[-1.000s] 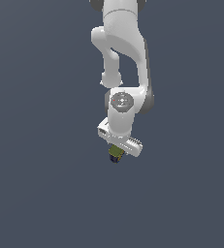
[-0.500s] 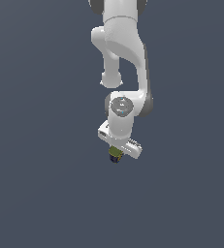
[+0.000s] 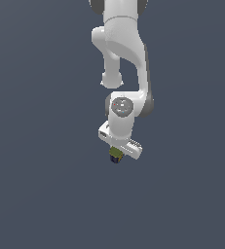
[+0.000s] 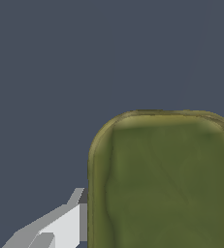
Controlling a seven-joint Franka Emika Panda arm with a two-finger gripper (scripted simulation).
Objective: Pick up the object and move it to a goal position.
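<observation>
Open grey room on every side of the one white arm (image 3: 125,58), no edges near. One object (image 3: 116,155), olive-green, clamped tight in the pincer (image 3: 117,153), hanging just below the white hand. Sits about as high as a second ago, grip unchanged.

Matt olive object (image 4: 164,181); smooth white end effector (image 3: 117,154)

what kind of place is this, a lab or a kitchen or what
Neither, as far as it shows: a bare simulated scene. A white robot arm hangs over a flat, featureless slate-grey background, and the gripper holds a small olive-green box. No furniture is visible.
</observation>
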